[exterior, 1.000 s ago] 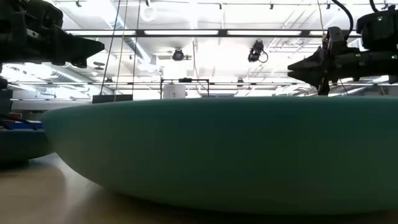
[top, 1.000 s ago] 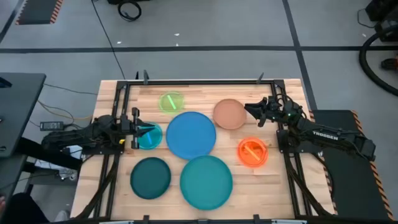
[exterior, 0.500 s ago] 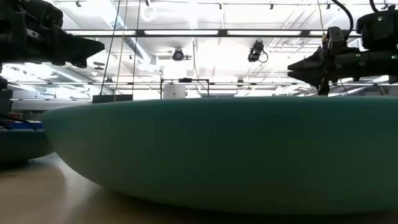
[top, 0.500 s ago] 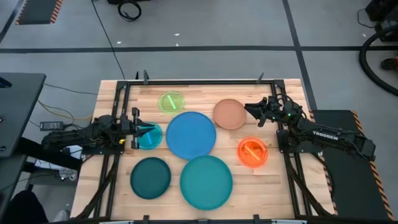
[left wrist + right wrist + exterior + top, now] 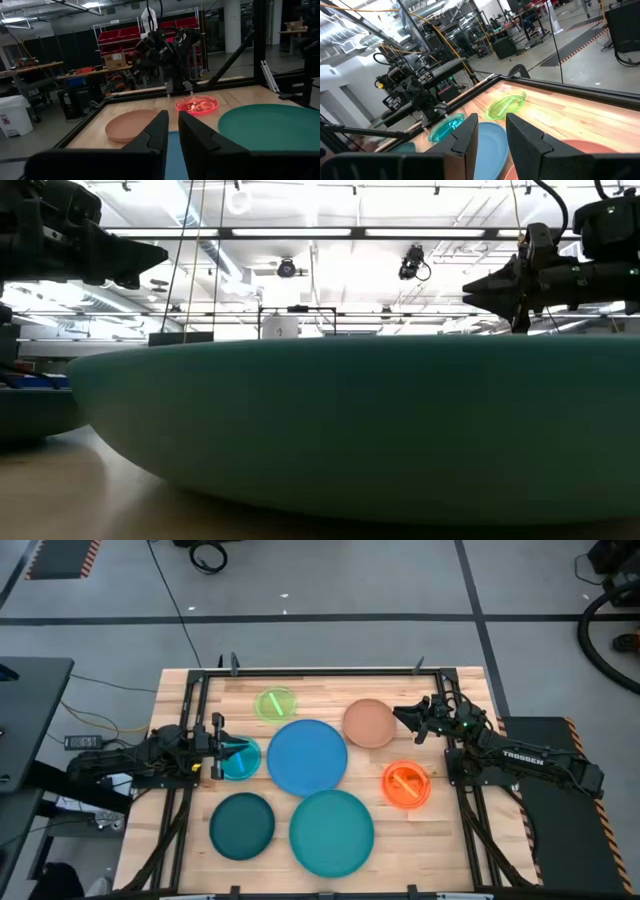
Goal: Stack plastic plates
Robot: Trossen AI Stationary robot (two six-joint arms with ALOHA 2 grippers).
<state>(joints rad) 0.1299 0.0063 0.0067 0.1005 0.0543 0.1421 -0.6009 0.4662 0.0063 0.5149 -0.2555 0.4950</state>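
Seven plates lie on the wooden table, each flat on its base: lime green [image 5: 276, 703], tan [image 5: 368, 723], large blue [image 5: 306, 756], cyan [image 5: 240, 760], orange [image 5: 406, 784], dark green [image 5: 242, 825] and large teal [image 5: 332, 832]. My left gripper [image 5: 226, 748] hovers level above the cyan plate's left part, its fingers a narrow gap apart [image 5: 173, 131]. My right gripper [image 5: 401, 716] hangs open [image 5: 492, 131] beside the tan plate's right rim, above the table. In the low view the teal plate [image 5: 360, 430] fills the picture, with both grippers high above it.
A dark metal frame [image 5: 320, 671] runs along the table's edges. Both arm bases stand at the left and right sides. Bare wood shows along the far edge [image 5: 330, 690] and in the near right corner [image 5: 430, 850].
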